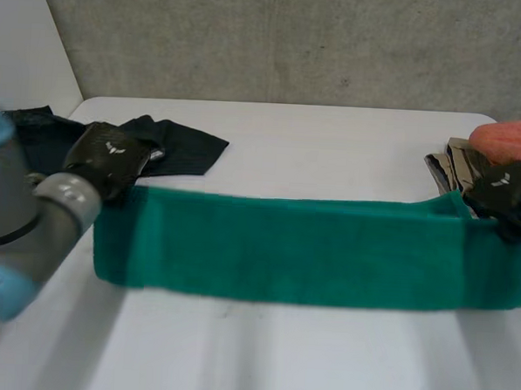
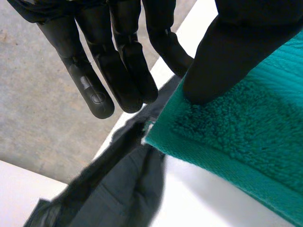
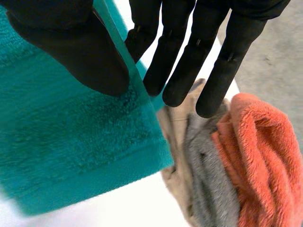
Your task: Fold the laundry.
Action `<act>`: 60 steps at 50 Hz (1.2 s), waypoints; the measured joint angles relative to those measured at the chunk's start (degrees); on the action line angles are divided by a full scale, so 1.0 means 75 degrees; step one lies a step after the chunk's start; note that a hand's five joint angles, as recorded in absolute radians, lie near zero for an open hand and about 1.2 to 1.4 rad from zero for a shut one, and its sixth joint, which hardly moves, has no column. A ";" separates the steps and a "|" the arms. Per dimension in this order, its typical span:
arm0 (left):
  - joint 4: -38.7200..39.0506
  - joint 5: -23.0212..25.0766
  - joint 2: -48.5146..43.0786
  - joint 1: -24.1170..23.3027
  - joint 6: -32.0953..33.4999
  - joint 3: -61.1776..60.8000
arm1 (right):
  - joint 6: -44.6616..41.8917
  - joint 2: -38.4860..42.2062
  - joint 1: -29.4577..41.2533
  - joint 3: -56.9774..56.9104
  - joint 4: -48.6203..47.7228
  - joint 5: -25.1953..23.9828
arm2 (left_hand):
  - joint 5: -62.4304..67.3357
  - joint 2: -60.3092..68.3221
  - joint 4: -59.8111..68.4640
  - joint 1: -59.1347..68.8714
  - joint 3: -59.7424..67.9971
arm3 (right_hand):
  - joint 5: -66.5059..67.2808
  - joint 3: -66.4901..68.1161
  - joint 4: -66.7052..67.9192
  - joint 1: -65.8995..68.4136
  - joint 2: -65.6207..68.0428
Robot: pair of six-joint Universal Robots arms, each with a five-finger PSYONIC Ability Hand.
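Observation:
A green towel [image 1: 293,249] hangs stretched wide between my two hands, above the white table [image 1: 333,138]. My left hand [image 1: 109,159] holds its upper left corner. In the left wrist view the thumb [image 2: 222,52] presses on the towel [image 2: 246,137] at that corner, with straight fingers [image 2: 118,71] behind the edge. My right hand [image 1: 504,192] holds the upper right corner. In the right wrist view its thumb [image 3: 80,52] lies on the towel [image 3: 61,142] and the straight fingers [image 3: 189,61] sit behind the edge, pinching it.
A black garment [image 1: 180,147] lies crumpled at the table's back left, just beyond my left hand [image 2: 113,189]. At the back right is a pile with an orange fleece [image 1: 508,138] [image 3: 265,161] and grey and beige cloths [image 1: 450,166] [image 3: 199,170].

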 measured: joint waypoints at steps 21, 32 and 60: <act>0.5029 -0.0623 -0.0477 -0.0006 -0.0891 0.3367 | 0.3681 -0.0140 0.0649 -0.1870 -0.6864 0.0663 | 0.0021 0.0002 0.0002 0.0000 0.0001 | 0.0038 0.0002 0.0001 0.0000 0.0000; 0.4096 -0.0553 -0.0454 0.0029 -0.0895 0.1203 | 0.3627 0.0751 0.0695 -0.1132 -0.5227 -0.0126 | 0.0021 0.0006 0.0002 0.0001 0.0002 | 0.0038 0.0027 0.0002 0.0000 0.0000; -0.2813 -0.0331 0.2395 0.0036 0.0881 -0.2698 | -0.0979 -0.1075 -0.0357 0.2527 0.0562 -0.0041 | 0.0021 0.0006 0.0002 0.0001 0.0002 | 0.0038 0.0030 0.0002 0.0000 0.0000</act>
